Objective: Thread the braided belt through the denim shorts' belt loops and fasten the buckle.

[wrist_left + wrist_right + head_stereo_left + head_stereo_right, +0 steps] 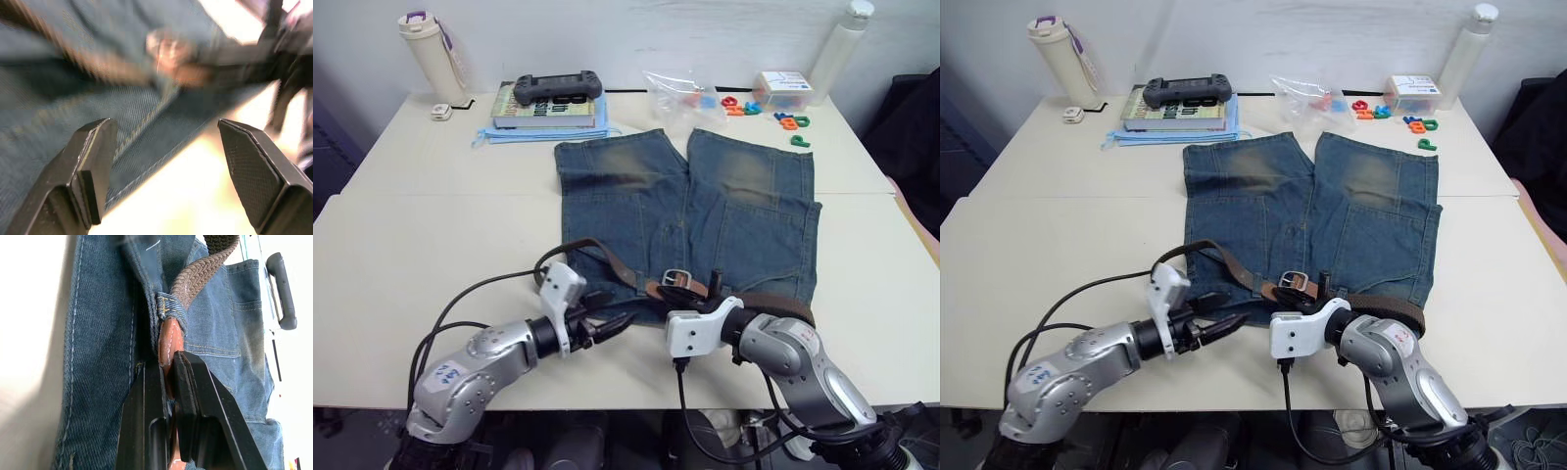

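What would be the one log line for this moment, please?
right gripper: fingers shut on braided belt tip at belt loop | left gripper: open over denim shorts waistband | buckle: unfastened

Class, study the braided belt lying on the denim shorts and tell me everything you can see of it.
The braided belt is a long, narrow dark-brown woven strap with a tan, leather-like tip and a silver buckle. It lies along the waistband of the denim shorts at the table's near edge, one stretch curving off to the robot's left. In the right wrist view the tan tip has come through a belt loop, and the right claw is shut on it.
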